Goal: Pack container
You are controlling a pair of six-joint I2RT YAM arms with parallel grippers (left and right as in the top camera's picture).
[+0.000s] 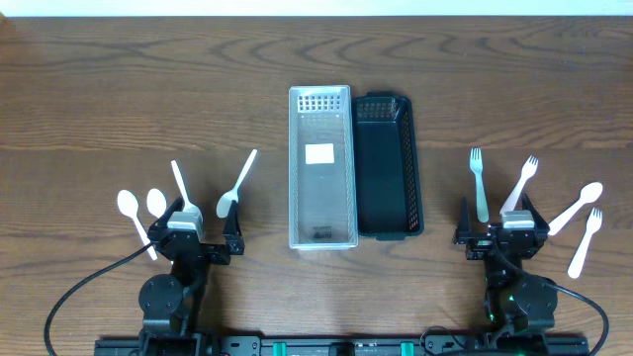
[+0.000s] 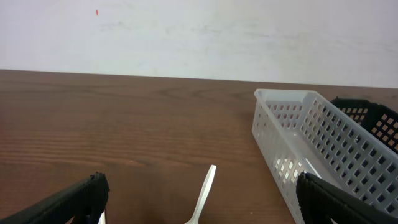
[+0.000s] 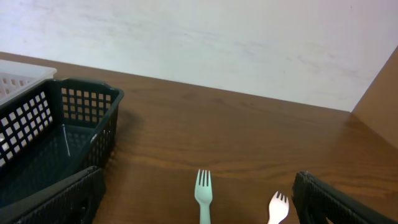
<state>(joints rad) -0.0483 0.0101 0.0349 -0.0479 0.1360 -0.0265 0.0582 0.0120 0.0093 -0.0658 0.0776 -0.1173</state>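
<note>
A clear plastic basket (image 1: 321, 168) and a black basket (image 1: 388, 166) lie side by side mid-table, both empty of cutlery. Several white spoons lie at the left: one (image 1: 236, 185) right of my left gripper (image 1: 203, 229), two (image 1: 133, 218) (image 1: 156, 203) to its left, one (image 1: 181, 186) partly under it. At the right lie a pale green fork (image 1: 479, 183), a white fork (image 1: 521, 181), a spoon (image 1: 578, 208) and another fork (image 1: 586, 242) around my right gripper (image 1: 501, 229). Both grippers are open and empty. The spoon handle (image 2: 204, 193) lies on the table well below my left fingers, the green fork (image 3: 203, 193) well below my right.
The clear basket's perforated wall (image 2: 323, 146) shows to the right in the left wrist view. The black basket (image 3: 56, 134) fills the left of the right wrist view. A pale wall rises behind the table's far edge.
</note>
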